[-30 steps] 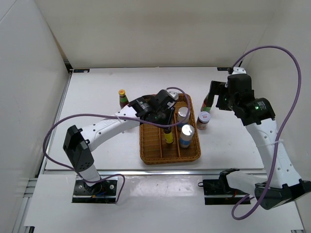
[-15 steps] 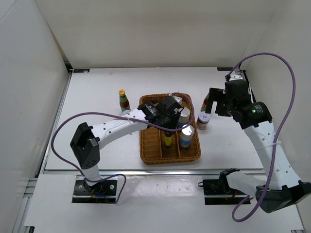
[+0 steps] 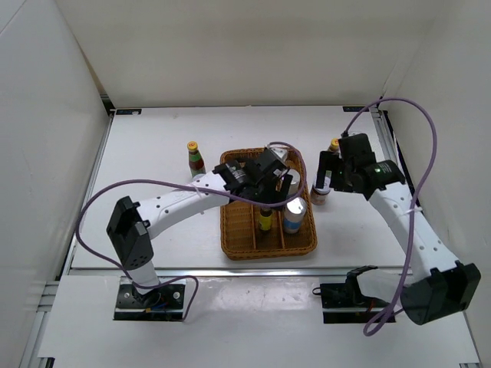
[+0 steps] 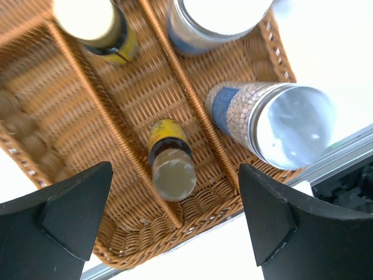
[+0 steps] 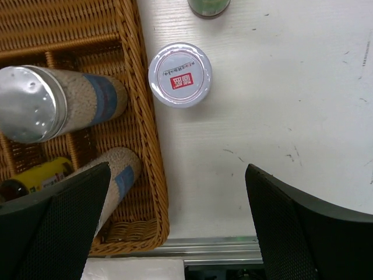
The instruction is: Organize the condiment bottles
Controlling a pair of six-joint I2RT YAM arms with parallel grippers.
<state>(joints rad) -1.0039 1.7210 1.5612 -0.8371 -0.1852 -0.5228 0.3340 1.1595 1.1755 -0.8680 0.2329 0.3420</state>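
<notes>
My left gripper (image 3: pixel 274 192) hangs open over the wicker tray (image 3: pixel 230 230), nothing between its fingers. Below it a small brown yellow-labelled bottle (image 4: pixel 171 167) stands upright in the middle compartment, with a second one (image 4: pixel 99 26) further along. Two silver-topped blue and white cylinders (image 4: pixel 280 125) (image 4: pixel 213 17) stand in the right compartment. My right gripper (image 3: pixel 331 178) is open above the table just right of the tray. A white-lidded jar (image 5: pixel 179 74) stands on the table ahead of it, touching nothing. One tall yellow-capped bottle (image 3: pixel 196 157) stands left of the tray, another (image 3: pixel 334 145) behind my right gripper.
The tray's left compartment (image 4: pixel 35 140) shows bare wicker. The tray's right wall (image 5: pixel 143 134) runs close beside the jar. The table's front metal edge (image 5: pixel 233 245) lies some way from my right gripper. White walls enclose the table on three sides.
My left gripper has opened and let go of the small brown bottle, which now stands in the tray. My right arm has swung left and down toward the jar.
</notes>
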